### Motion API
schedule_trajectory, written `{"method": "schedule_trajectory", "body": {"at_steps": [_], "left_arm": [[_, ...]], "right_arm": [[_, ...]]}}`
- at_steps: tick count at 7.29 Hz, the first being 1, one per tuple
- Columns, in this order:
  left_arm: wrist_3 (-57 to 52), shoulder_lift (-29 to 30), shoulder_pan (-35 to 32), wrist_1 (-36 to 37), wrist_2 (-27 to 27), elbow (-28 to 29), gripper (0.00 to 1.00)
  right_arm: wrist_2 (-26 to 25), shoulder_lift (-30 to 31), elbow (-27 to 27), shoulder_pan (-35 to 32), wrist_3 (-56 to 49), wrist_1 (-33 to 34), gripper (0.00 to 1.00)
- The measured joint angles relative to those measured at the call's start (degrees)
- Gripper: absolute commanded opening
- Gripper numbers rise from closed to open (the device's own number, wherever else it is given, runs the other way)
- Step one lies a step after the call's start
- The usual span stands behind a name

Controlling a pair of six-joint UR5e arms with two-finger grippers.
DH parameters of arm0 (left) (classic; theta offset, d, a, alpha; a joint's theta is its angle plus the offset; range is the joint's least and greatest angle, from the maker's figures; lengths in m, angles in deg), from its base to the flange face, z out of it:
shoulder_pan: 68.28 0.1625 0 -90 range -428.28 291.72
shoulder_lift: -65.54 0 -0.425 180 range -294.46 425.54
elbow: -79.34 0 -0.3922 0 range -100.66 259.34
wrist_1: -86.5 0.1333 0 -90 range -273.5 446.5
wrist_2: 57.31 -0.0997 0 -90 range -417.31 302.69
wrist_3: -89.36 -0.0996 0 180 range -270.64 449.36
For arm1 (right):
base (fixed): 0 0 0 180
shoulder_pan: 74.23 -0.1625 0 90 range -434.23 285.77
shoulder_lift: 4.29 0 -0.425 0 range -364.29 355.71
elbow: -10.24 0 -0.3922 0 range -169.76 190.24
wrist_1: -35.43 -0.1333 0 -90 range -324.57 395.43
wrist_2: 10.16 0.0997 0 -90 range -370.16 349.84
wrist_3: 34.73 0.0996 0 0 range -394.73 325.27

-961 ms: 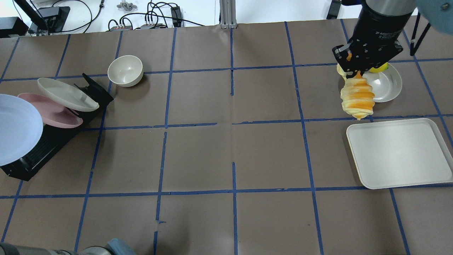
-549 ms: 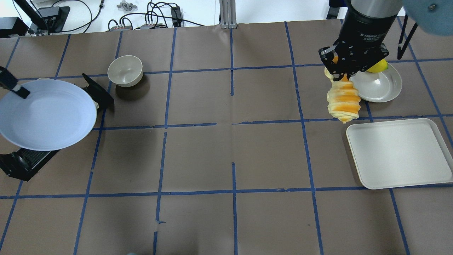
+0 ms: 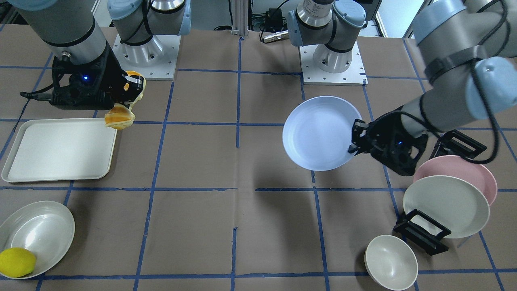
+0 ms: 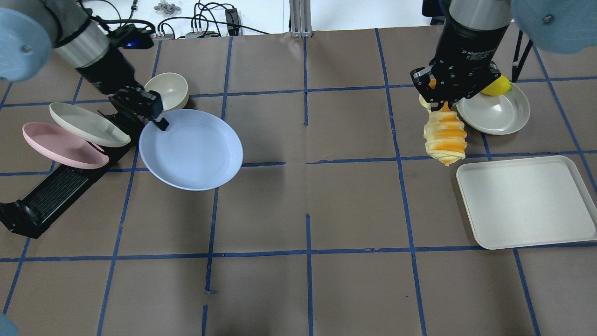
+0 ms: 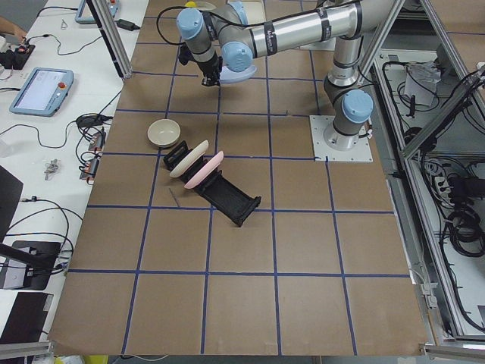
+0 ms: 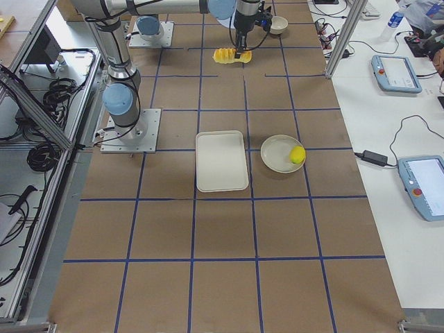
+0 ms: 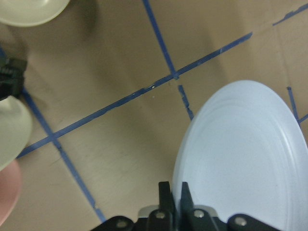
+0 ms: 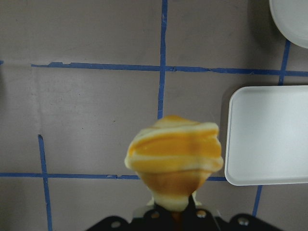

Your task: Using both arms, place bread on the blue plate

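Note:
The bread (image 4: 445,137), a ridged orange and cream roll, hangs from my right gripper (image 4: 440,105), which is shut on its upper end above the table, left of the white tray. It also shows in the front view (image 3: 120,117) and in the right wrist view (image 8: 174,151). My left gripper (image 4: 161,123) is shut on the rim of the blue plate (image 4: 191,149) and holds it tilted above the table, right of the plate rack. The plate also shows in the front view (image 3: 317,133) and in the left wrist view (image 7: 245,159). Plate and bread are far apart.
A white tray (image 4: 527,200) lies at the right. A cream plate (image 4: 494,114) behind it holds a lemon (image 4: 496,86). A cream bowl (image 4: 165,91) stands at the back left. A black rack (image 4: 56,191) holds a pink plate (image 4: 60,147) and a cream plate (image 4: 88,123).
My left arm has carried the blue plate from over the rack to the right, uncovering the pink and cream plates. My right gripper has moved a little left with the bread.

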Motion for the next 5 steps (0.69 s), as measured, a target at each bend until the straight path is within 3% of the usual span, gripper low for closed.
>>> {"method": "schedule_trajectory", "body": {"at_steps": [4, 5], "left_arm": [[11.7, 11.1, -11.7, 14.9, 5.7, -0.6, 0.09], [13.1, 13.2, -13.1, 18.4, 6.6, -0.6, 0.16]], "right_arm": [[0.1, -3.3, -1.8, -2.5, 0.6, 5.9, 0.06], [0.0, -5.0, -1.8, -3.9, 2.2, 8.6, 0.06]]}}
